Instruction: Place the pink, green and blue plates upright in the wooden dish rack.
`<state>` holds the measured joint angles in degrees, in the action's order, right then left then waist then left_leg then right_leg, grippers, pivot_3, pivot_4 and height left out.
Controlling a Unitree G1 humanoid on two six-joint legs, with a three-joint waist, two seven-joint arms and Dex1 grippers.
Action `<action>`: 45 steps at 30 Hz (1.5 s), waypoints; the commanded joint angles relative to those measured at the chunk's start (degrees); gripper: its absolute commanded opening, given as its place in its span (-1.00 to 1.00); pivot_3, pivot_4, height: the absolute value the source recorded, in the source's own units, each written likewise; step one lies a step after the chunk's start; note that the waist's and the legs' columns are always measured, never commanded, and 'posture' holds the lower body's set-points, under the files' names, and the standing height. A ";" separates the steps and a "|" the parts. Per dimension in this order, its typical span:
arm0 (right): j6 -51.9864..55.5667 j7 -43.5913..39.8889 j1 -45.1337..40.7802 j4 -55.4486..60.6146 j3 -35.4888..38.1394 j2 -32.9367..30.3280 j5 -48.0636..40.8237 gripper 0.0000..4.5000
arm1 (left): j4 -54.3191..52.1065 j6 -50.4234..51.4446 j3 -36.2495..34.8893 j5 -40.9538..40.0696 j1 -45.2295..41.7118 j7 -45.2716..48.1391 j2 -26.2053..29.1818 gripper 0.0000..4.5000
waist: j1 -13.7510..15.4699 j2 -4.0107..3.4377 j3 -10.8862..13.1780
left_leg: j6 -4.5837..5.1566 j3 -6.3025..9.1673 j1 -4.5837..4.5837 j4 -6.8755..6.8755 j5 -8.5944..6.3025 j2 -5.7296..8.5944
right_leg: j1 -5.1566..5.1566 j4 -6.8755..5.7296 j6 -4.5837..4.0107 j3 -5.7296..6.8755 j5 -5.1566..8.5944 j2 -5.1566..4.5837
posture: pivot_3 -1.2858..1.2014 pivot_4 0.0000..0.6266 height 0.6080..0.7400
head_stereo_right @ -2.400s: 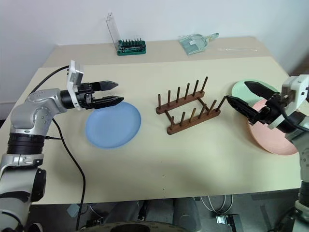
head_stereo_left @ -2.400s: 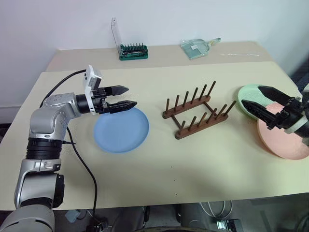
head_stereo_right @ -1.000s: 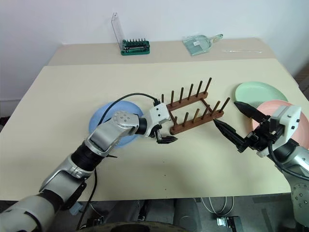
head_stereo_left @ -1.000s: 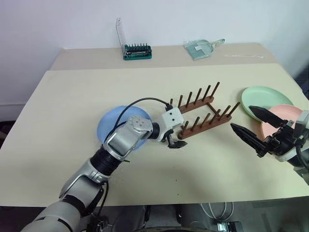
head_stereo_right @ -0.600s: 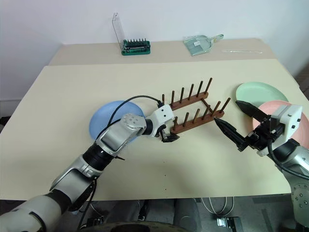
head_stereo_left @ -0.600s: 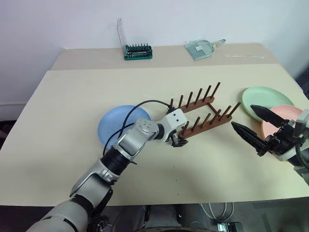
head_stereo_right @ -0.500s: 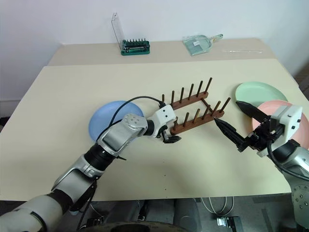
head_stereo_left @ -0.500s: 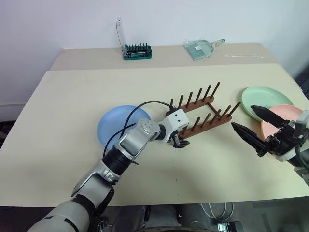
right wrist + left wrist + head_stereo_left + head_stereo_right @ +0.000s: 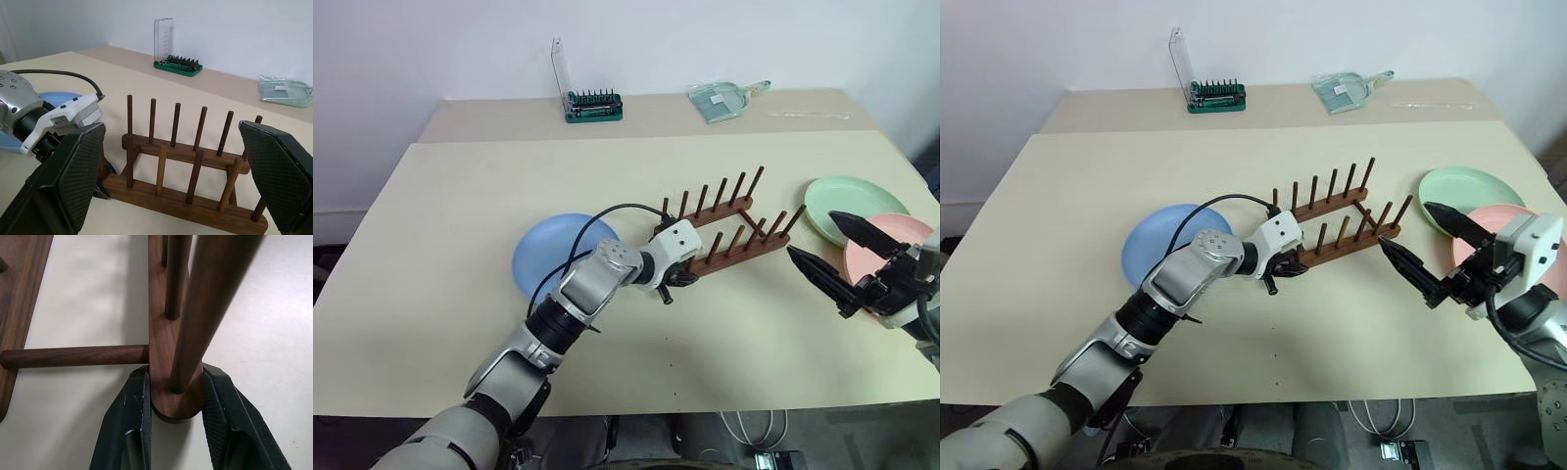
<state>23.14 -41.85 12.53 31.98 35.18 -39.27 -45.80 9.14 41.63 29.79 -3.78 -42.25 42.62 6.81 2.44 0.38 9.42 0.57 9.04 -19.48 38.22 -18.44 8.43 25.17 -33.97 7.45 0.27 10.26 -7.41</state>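
While clamped: left tool (image 9: 172,404) held the near rail's end of the wooden dish rack (image 9: 729,240), mid-surface.
Right tool (image 9: 822,247): spread wide, hung above the surface just right of the rack.
Rack slots: no plates.
Blue plate (image 9: 543,264): flat, left of rack.
Green plate (image 9: 842,201), pink plate (image 9: 891,245): overlapping by the right edge.
Open room: bare surface (image 9: 754,333) along the near edge.

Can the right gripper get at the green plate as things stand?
Probably yes. The right gripper stands open and empty right beside the green plate, which lies flat; the pink plate only overlaps its near edge.
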 commanded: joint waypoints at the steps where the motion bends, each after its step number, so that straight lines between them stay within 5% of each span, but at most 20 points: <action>1: -0.96 0.40 -1.04 1.17 2.22 -0.79 -0.80 1.00 | 1.39 -4.66 -1.37 -1.70 -3.92 5.92 0.89 -0.65 | -0.02 0.00 0.00 | 0.00 0.00 0.00 0.00 0.00 0.00 | 0.00 0.00 0.00 0.00 0.00 0.00 | 0.03 -0.52 1.00; 7: -0.42 0.38 -2.22 0.92 2.91 -1.35 -1.69 1.00 | 3.67 -17.14 1.68 -1.96 -4.86 20.19 5.12 -0.65 | -0.12 -0.02 0.00 | -0.01 -0.05 -0.04 -0.03 0.00 0.00 | 0.08 0.01 -0.10 -0.01 -0.06 0.00 | 0.03 -0.52 1.00; 16: 0.06 0.83 -2.19 1.74 3.40 -1.72 -2.76 1.00 | 11.48 -25.25 1.90 3.81 -5.61 17.93 3.44 -0.65 | -0.05 0.00 0.02 | 0.08 -0.07 -0.06 -0.02 -0.04 0.00 | 0.06 0.11 -0.10 -0.04 -0.07 -0.01 | 0.03 -0.52 1.00; 24: -0.26 0.69 -2.22 1.22 3.01 -1.86 -2.42 1.00 | 11.95 -20.09 -0.12 3.06 -5.57 16.47 0.87 -0.65 | -0.12 0.00 0.02 | 0.09 -0.08 -0.05 -0.03 -0.05 0.00 | 0.06 0.12 -0.09 -0.04 -0.06 0.00 | 0.03 -0.52 1.00; 25: -0.33 0.66 -2.25 1.14 2.92 -1.84 -2.32 1.00 | 11.45 -18.82 -0.33 2.74 -5.37 16.59 0.78 -0.19 | -0.08 0.01 0.02 | 0.09 -0.08 -0.06 -0.03 -0.05 0.00 | 0.06 0.12 -0.09 -0.04 -0.06 0.00 | 0.03 -0.52 1.00; 31: -0.35 0.31 -2.33 0.80 2.67 -1.80 -2.34 1.00 | 8.00 -13.74 -2.12 1.83 -4.68 15.84 0.97 0.97 | -0.08 0.01 0.02 | 0.10 -0.08 -0.05 -0.02 -0.06 0.00 | 0.06 0.11 -0.09 -0.04 -0.07 0.00 | 0.03 -0.52 1.00; 43: 1.07 0.32 -3.77 -1.32 0.82 -0.56 -5.67 1.00 | -3.00 0.52 -10.61 -3.82 -10.51 17.10 10.78 0.97 | -0.16 0.00 0.01 | 0.09 -0.07 -0.02 -0.02 -0.05 -0.03 | 0.06 0.06 -0.09 -0.05 -0.07 0.04 | 0.03 -0.52 1.00; 45: 1.96 1.28 -4.94 -2.37 0.60 -0.44 -6.49 0.75 | -2.23 5.97 -14.71 -8.04 -12.30 16.74 10.21 0.74 | -0.12 0.00 0.02 | 0.07 -0.07 -0.01 -0.02 -0.04 -0.03 | 0.06 0.07 -0.10 -0.05 -0.08 0.04 | 0.03 -0.52 1.00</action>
<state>24.97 -41.34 8.45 29.71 35.21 -39.96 -50.85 7.89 44.73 18.58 -8.70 -52.46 59.55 17.33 2.32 0.38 9.44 0.64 8.98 -19.51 38.19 -18.48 8.40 25.24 -33.90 7.35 0.22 10.19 -7.37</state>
